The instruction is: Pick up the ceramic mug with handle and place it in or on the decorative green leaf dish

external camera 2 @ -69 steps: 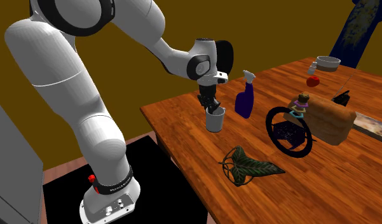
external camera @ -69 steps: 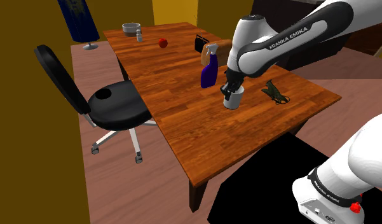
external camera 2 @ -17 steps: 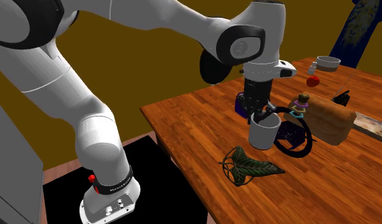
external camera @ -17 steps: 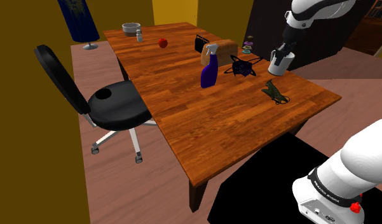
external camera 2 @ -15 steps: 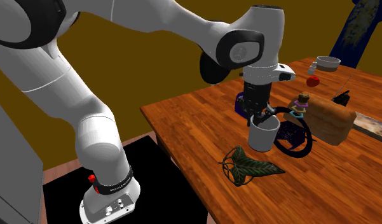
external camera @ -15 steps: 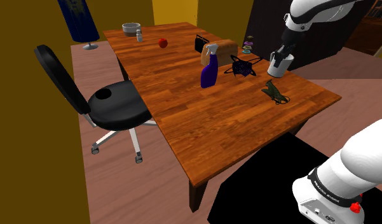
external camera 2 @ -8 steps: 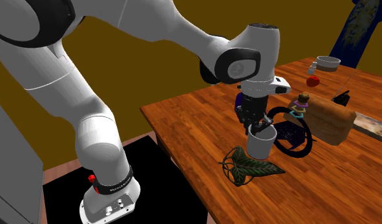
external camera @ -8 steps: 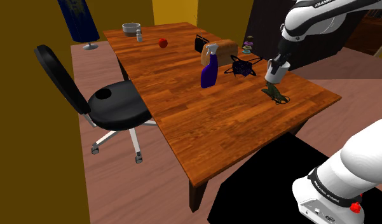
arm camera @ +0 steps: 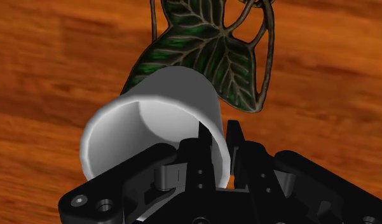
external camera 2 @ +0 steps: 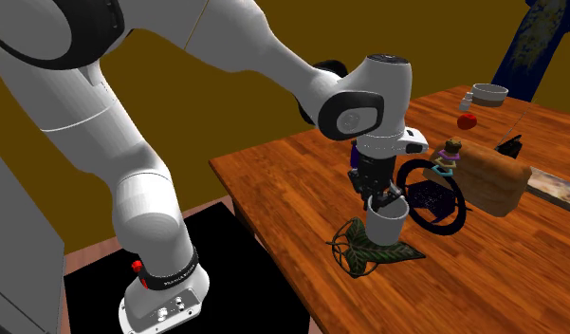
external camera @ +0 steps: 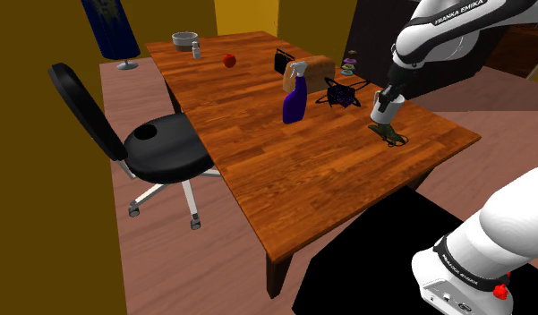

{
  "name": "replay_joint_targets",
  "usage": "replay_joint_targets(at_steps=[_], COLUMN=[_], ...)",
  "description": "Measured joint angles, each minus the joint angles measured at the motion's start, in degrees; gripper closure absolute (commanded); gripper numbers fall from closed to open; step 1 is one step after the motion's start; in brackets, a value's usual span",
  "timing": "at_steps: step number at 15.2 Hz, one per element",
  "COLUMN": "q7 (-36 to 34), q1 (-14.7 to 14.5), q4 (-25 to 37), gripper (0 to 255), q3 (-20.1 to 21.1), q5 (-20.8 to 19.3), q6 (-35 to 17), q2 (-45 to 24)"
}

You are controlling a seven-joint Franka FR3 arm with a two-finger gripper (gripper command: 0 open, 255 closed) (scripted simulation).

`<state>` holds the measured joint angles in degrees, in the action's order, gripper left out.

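Note:
A white mug (external camera: 383, 110) hangs upright from my black gripper (external camera: 387, 96), which is shut on its rim, one finger inside the cup and one outside. The mug (external camera 2: 386, 226) sits directly over the dark green leaf dish (external camera 2: 360, 252), which lies flat on the wooden table near the stand-side edge. I cannot tell whether the mug's base touches the dish. In the wrist view the gripper (arm camera: 217, 133) clasps the mug's wall (arm camera: 151, 114), and the leaf dish (arm camera: 208, 44) spreads out just beyond the mug. The handle is hidden.
A black wire basket (external camera 2: 434, 201) and a brown loaf (external camera 2: 496, 176) stand close behind the dish. A purple spray bottle (external camera: 294, 95) stands mid-table. A red apple (external camera: 229, 60) and grey bowl (external camera: 184, 39) sit at the far end. An office chair (external camera: 146, 139) stands by the table.
The arm has carried the mug from beside the spray bottle to right over the leaf dish, and lowered it there. The grip stays the same.

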<state>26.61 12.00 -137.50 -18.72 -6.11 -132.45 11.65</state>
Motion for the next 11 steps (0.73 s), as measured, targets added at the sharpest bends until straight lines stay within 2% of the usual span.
replay_joint_targets(at_steps=[3, 4, 11], q7=[0.02, 0.03, -0.13], q1=[0.0, 0.0, 0.02], q4=[-0.02, -0.02, 0.38], gripper=[255, 0, 0], q3=[-0.02, -0.02, 0.11], q5=[0.01, 0.01, -0.14], q6=[-0.08, -0.08, 0.87], q2=[-0.05, -0.05, 0.58])
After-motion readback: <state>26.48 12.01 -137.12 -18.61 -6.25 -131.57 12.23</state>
